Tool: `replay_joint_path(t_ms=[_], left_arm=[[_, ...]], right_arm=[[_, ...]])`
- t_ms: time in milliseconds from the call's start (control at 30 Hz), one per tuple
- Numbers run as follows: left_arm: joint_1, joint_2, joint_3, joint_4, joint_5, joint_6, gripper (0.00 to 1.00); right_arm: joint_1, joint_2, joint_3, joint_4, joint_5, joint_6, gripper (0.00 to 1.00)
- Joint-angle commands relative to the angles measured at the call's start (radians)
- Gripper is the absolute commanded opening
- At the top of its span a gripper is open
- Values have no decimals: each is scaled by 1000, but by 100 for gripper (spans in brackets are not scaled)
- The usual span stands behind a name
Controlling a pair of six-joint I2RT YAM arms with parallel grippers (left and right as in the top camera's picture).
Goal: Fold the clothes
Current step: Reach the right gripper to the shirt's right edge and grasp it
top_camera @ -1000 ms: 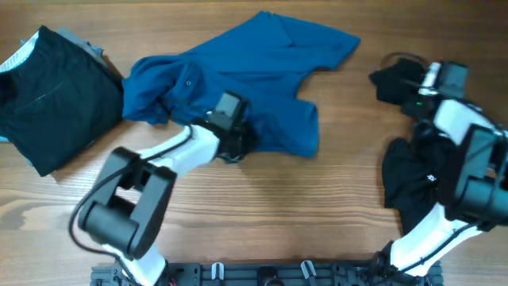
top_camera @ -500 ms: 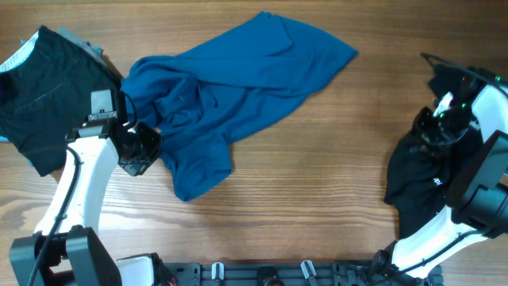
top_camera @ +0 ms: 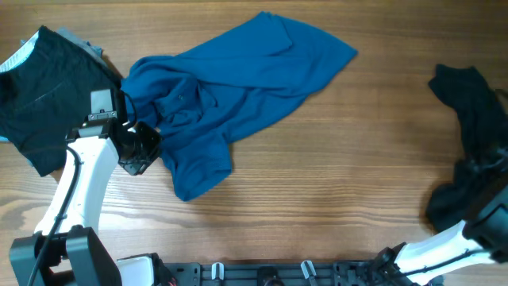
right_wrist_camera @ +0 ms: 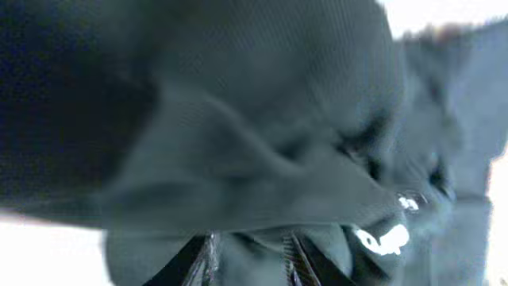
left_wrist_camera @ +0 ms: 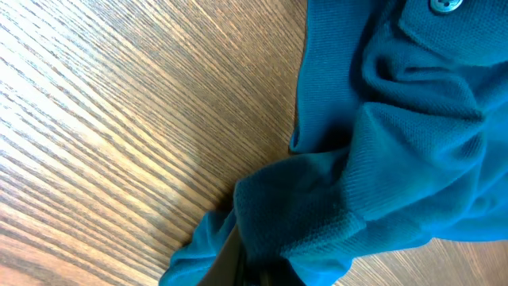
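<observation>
A blue polo shirt point(top_camera: 238, 79) lies crumpled at the middle left of the wooden table. My left gripper point(top_camera: 140, 152) is at its lower left edge and shut on a bunched fold of it. The left wrist view shows that fold of the blue shirt point(left_wrist_camera: 381, 175) caught between the jaws point(left_wrist_camera: 258, 274). A black garment point(top_camera: 475, 119) hangs stretched along the right edge. In the right wrist view the black garment point(right_wrist_camera: 238, 119) fills the blurred frame, with cloth between the fingers of my right gripper point(right_wrist_camera: 252, 258). In the overhead view the right gripper is a blur over this cloth.
A folded black garment point(top_camera: 48, 95) with a white edge lies at the far left, touching the blue shirt's sleeve. Bare wooden table point(top_camera: 341, 183) spans between the blue shirt and the black garment. The arm bases stand along the front edge.
The left gripper dragged the shirt's lower edge left a second ago and has since held still. The right arm swung out to the right, pulling the black garment with it.
</observation>
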Motion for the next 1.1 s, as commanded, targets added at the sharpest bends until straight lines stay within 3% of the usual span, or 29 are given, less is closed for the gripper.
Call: replay_joint_path(t_ms=[0,100,233,300,433,633,667,833,933,1000,1067], left_arm=[[6,-7,-2,2,-5,15,4],[6,-7,-2,2,-5,15,4],[6,-7,-2,-35,-6,16,4],[6,-7,-2,-58,-6,16,4],[6,-7,-2,-58,-6,16,4],[6,-7,-2,-58,-6,16,4],[6,-7,-2,-58,-6,16,4],[6,-7,-2,-58,-6,15,4],[6,-7,-2,-59,-6,15,4],[6,-7,-2,-58,-6,16,4],[6,-7,-2,-53,-6,16,4]], right_arm=[[88,-148,45,143,-478,-402,34],[234,-145,34,168,-776,-560,41],[496,-50,29,290,-752,-570,48],[586,24,29,404,-620,-415,59],[694,213,29,689,-565,-334,60],[702,350,30,926,-461,-194,60],[702,365,30,972,-460,-175,57],[706,380,30,1121,-463,-126,4],[690,336,30,978,-448,-187,4],[660,210,31,748,-303,-197,4],[637,84,31,637,-298,-282,4]])
